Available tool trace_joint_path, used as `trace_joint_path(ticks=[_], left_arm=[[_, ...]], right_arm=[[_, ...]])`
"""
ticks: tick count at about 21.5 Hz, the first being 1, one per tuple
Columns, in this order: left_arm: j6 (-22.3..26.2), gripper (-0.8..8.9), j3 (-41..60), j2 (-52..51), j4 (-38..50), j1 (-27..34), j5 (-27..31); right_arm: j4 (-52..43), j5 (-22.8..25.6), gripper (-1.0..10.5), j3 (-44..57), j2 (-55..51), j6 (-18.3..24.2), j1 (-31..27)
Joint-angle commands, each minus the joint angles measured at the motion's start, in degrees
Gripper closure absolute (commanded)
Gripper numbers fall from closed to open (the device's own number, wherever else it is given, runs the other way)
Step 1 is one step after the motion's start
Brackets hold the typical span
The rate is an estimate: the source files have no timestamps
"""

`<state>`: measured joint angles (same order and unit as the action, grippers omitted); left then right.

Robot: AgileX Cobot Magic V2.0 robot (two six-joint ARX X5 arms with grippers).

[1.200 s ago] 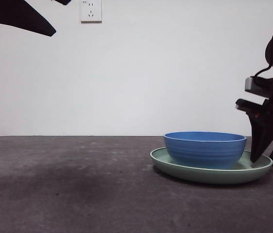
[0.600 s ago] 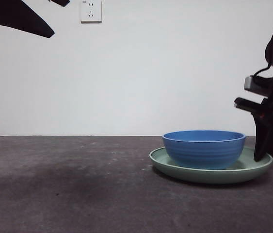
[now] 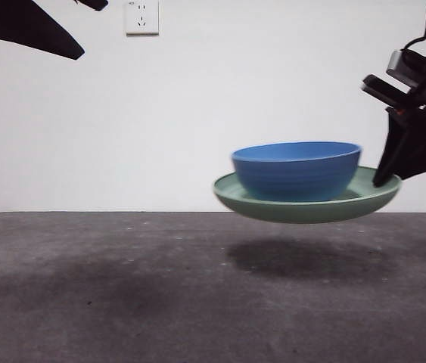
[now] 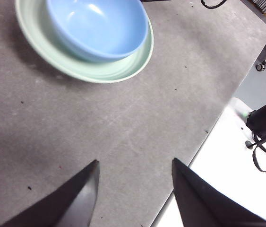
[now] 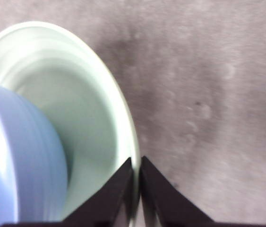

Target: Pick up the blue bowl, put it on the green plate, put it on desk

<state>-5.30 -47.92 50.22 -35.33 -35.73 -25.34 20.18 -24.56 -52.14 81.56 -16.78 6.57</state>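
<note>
The blue bowl (image 3: 296,170) sits inside the green plate (image 3: 303,203), and both hang clear of the desk (image 3: 122,287), tilted slightly. My right gripper (image 3: 388,178) is shut on the plate's right rim (image 5: 133,161), one jaw on each side of it. The right wrist view shows the bowl (image 5: 14,165) close beside the jaws. My left gripper (image 4: 133,182) is open and empty, well away from the plate (image 4: 99,71) and bowl (image 4: 97,26); it shows only as a dark tip (image 3: 27,26) at the front view's top left.
A shadow (image 3: 296,257) lies on the desk under the lifted plate. A white wall socket (image 3: 141,17) is on the back wall. The desk's edge (image 4: 189,156) and a white surface with cables (image 4: 260,132) show in the left wrist view.
The right gripper has closed on the plate's rim and lifted plate and bowl off the desk, shifting them up and to the left. The left arm has not moved.
</note>
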Motion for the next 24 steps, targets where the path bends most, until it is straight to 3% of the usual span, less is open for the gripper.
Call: trace_joint_path(ticks=[1, 9, 24], left_arm=[[0.09, 5.64, -0.33, 0.33, 0.44, -0.28, -0.22], [0.15, 5.64, -0.33, 0.33, 0.48, -0.28, -0.22], [0.15, 5.64, -0.33, 0.33, 0.42, -0.28, -0.22]], right_arm=[[-2.78, -0.68, 9.4, -0.79, -0.02, -4.81, 3.32], [-9.94, 5.25, 9.4, -0.79, 1.18, -13.16, 14.88], [-19.1, 5.55, 9.4, -0.81, 13.55, -18.84, 17.53]])
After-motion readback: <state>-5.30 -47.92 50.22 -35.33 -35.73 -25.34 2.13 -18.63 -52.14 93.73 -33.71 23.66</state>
